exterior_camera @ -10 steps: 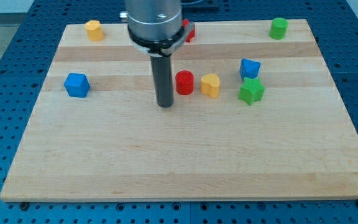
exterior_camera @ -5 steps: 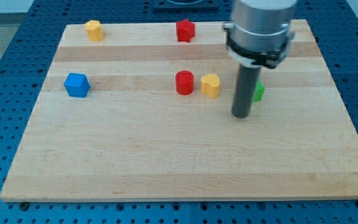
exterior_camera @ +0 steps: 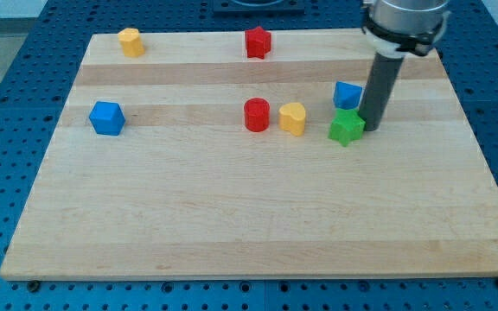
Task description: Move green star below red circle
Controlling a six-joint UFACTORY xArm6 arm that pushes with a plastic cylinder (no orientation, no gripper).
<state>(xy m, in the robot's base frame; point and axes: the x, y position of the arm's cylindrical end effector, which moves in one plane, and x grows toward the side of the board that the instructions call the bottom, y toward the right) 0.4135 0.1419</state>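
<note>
The small green star-shaped block [exterior_camera: 347, 127] is taken as the landmark; it lies on the pale wooden board [exterior_camera: 249, 216], right of the board's middle. My tip [exterior_camera: 371, 128], the lower end of the straight dark rod [exterior_camera: 377, 91], is set down just beside the star's right edge, touching it or very nearly so. No fingers are carried by the rod, so nothing is held and no grip can be reported.

Just above the star, a blue block of angular shape [exterior_camera: 347, 94] is found, partly beside the rod. To the star's left, near it, a yellow heart-like block [exterior_camera: 292, 117] is seen, and just beyond that stands the red cylinder, the red circle [exterior_camera: 256, 114]; the star lies well to the right of the circle, at nearly the same level. Far to the star's left sits a blue cube-like block [exterior_camera: 106, 117]. Toward the view's top left of the star, a red angular block [exterior_camera: 257, 41] and a yellow block [exterior_camera: 129, 41] rest near the board's far edge.
</note>
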